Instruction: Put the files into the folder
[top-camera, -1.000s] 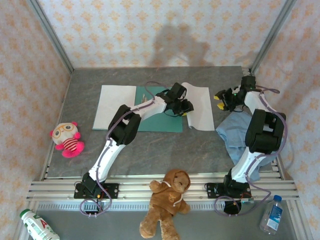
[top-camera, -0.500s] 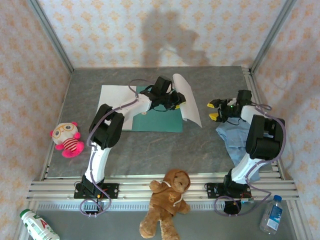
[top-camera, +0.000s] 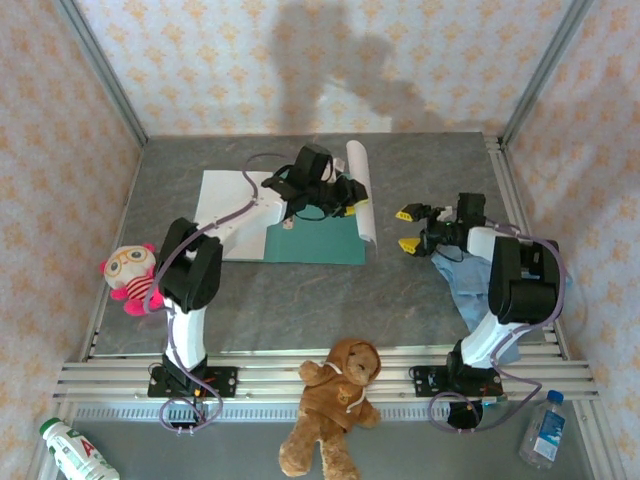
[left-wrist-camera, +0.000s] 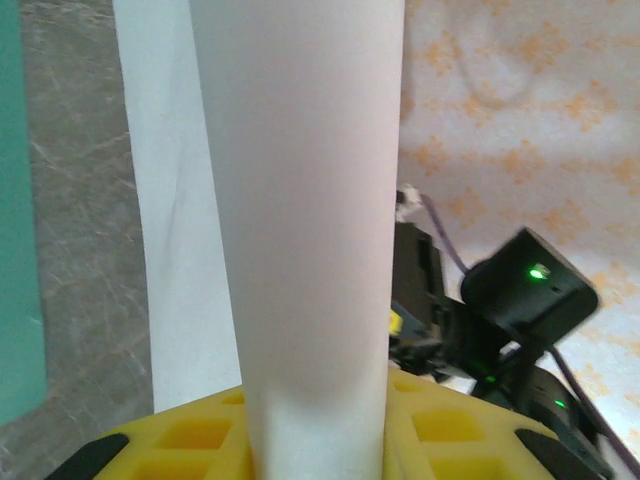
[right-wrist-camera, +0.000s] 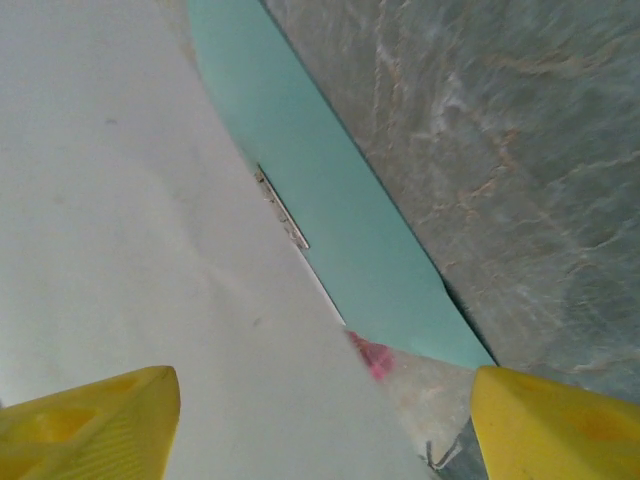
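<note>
The teal folder (top-camera: 312, 238) lies flat on the grey table, partly under my left arm. One white file (top-camera: 222, 205) rests flat at the folder's left side. The other file (top-camera: 362, 195) is lifted and curled upright, with my left gripper (top-camera: 349, 203) shut on its edge. In the left wrist view that sheet (left-wrist-camera: 310, 200) rises between the yellow fingers (left-wrist-camera: 180, 445) of my left gripper (left-wrist-camera: 315, 445), with a strip of folder (left-wrist-camera: 15, 200) at the left. My right gripper (top-camera: 408, 229) stands open just right of the sheet. The right wrist view has the gripper (right-wrist-camera: 325, 425) facing the sheet (right-wrist-camera: 120, 250) and folder (right-wrist-camera: 330, 220).
A light blue cloth (top-camera: 468, 275) lies under the right arm. A pink and white plush toy (top-camera: 130, 275) sits at the table's left edge, a brown teddy bear (top-camera: 340, 400) on the front rails. Bottles stand at the near left (top-camera: 75, 450) and near right (top-camera: 545, 430).
My left gripper has pulled the right file up and leftward, so it now stands curled over the folder's right edge. The right gripper has swung left toward it and opened wider.
</note>
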